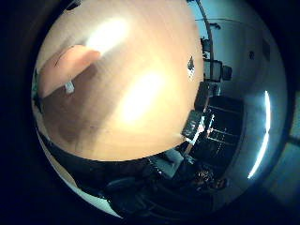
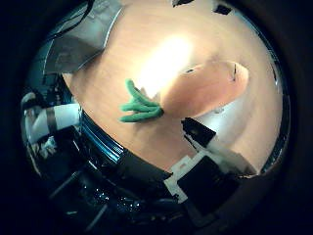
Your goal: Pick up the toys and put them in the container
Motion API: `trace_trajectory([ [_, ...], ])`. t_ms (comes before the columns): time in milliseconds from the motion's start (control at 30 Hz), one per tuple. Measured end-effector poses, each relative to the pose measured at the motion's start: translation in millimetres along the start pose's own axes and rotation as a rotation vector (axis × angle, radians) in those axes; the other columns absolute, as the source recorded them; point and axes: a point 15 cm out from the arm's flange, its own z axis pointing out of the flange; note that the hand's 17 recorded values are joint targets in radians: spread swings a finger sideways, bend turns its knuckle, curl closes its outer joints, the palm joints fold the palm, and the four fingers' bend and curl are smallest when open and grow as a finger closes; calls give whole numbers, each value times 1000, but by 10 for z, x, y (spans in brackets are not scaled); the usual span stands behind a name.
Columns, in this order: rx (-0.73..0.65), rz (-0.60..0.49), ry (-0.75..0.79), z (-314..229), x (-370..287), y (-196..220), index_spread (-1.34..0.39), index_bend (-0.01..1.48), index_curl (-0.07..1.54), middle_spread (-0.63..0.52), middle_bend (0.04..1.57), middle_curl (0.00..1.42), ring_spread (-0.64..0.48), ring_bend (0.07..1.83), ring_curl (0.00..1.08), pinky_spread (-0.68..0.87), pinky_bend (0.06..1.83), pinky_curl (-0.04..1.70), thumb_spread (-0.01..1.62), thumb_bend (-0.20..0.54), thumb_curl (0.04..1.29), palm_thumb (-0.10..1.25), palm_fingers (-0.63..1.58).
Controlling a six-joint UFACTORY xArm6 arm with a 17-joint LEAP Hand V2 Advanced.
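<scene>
1. Table (image 1: 140, 117): round wooden top, light brown, with bright glare patches. It fills most of both palm views.
2. Carrot (image 2: 205, 90): soft orange toy, long and tapered, lying flat on the table. It is close to the palm and large in the thumb-side view. A dark short mark shows near its blunt end.
3. Leaves (image 2: 139, 105): green stubby fronds at one end of the carrot, fanned out and resting on the table near the table's edge.
4. Tag (image 1: 69, 87): small white tab by the carrot's side, on the wood, seen in the little-finger-side view.
5. Hand (image 2: 210, 161): white and black parts reaching in from the edge of the thumb-side view, beside the carrot and above the table. One black-tipped finger (image 2: 195, 132) ends just beside the carrot's underside; contact cannot be told. Whether the fingers are spread or curled cannot be told from these views.
6. Container: none can be made out in either view, so nothing can be listed as held in one.
7. Grey sheet (image 2: 83, 36): pale folded or flat item at the table's far edge, well apart from the carrot; its kind cannot be told.
8. Small dark item (image 1: 191, 63): on the table near its rim, too small to identify.
9. Surroundings: dark room furniture beyond the table's edge, indistinct.
</scene>
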Motion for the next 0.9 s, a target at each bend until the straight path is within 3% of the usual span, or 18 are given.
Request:
trace_trajectory([
  [567,-20,-10,-39,270,-31,-8,-474,209,326,-131,181,318,96,185,243,389,193,306,928,-26,358,807,258],
  [900,-48,-23,-34,297,-45,43,-511,582,456,-150,211,306,79,180,188,380,167,248,928,-25,365,826,335],
])
